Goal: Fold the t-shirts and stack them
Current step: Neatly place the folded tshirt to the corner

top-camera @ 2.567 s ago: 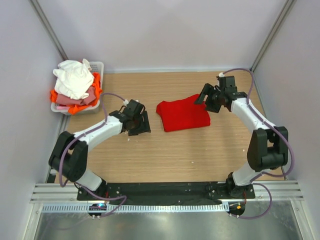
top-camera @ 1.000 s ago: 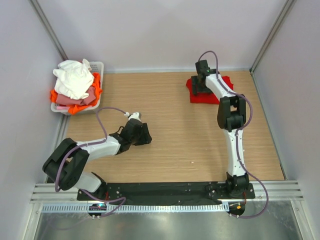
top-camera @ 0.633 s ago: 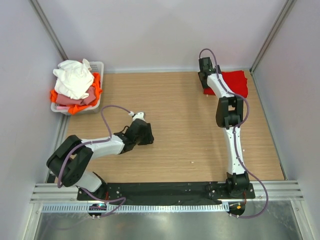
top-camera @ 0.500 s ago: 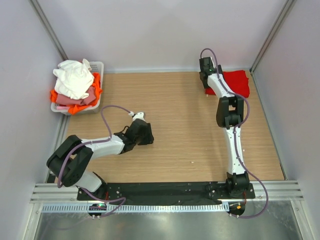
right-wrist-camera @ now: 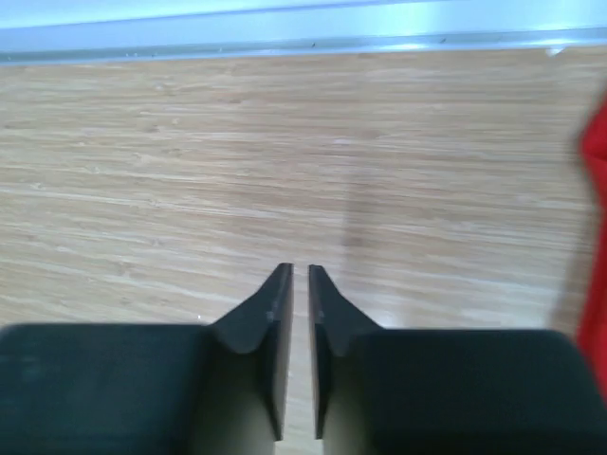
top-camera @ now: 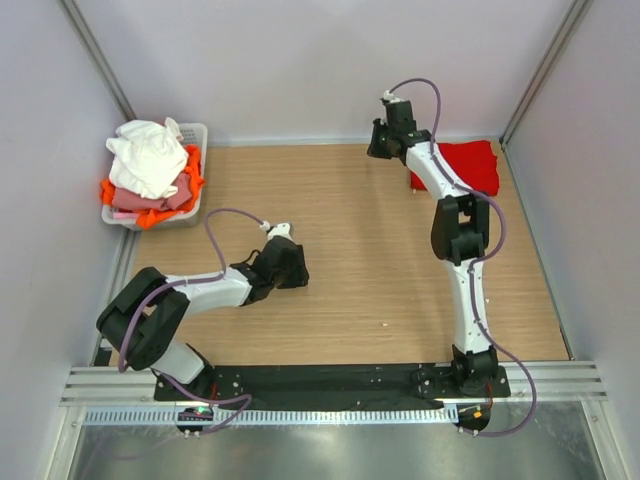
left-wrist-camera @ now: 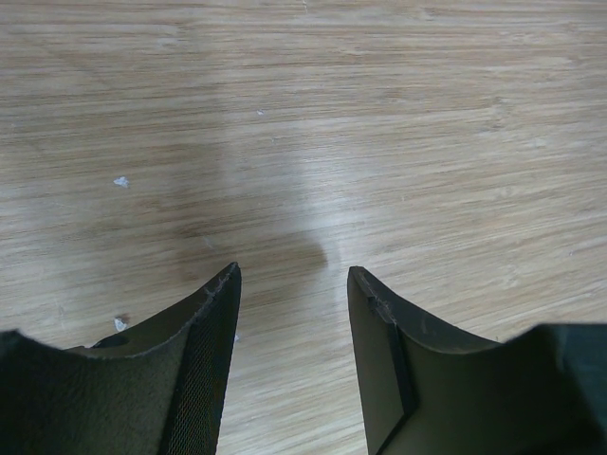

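The folded red t-shirt [top-camera: 470, 166] lies flat in the table's back right corner; its edge shows as a red strip [right-wrist-camera: 596, 284] at the right of the right wrist view. My right gripper [top-camera: 377, 147] [right-wrist-camera: 300, 270] hovers over bare wood just left of it, jaws drawn to a thin slit with nothing between them. Over bare wood at centre left, my left gripper [top-camera: 295, 274] [left-wrist-camera: 292, 275] stands open and empty. A white t-shirt [top-camera: 148, 160] tops a pink one [top-camera: 140, 200] and an orange one [top-camera: 194, 168] in the basket.
The white slotted basket [top-camera: 194, 132] stands at the back left corner of the wooden table [top-camera: 360, 280]. Grey walls close in the back and both sides. The black base rail runs along the near edge.
My right gripper pushed the red t-shirt into the back right corner, then drew off it to the left and closed its jaws. The left gripper came down a little and narrowed its jaws.
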Tool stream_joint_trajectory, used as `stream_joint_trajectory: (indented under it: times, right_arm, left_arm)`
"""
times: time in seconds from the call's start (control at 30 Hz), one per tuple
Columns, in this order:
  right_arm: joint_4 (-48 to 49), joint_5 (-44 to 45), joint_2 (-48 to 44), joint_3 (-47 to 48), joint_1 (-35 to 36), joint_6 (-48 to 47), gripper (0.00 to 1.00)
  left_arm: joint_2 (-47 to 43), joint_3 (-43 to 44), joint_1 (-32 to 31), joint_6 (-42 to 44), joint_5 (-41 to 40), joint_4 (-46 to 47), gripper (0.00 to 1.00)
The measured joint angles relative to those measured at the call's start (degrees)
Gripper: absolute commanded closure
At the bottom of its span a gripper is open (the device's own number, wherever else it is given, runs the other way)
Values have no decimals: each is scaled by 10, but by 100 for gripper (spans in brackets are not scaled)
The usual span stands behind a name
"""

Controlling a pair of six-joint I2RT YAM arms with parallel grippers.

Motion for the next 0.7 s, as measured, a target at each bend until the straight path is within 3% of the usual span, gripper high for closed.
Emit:
stream_joint_trajectory:
  times: [0.23,0.7]
  right_arm:
    - [-2,-44,97,13,-24,45,92]
    - [0,-45,96,1,-118,17,92]
  left_arm:
    - [16,16,0,5,0,-2,50]
    - [35,39,0,6,-5,-14,51]
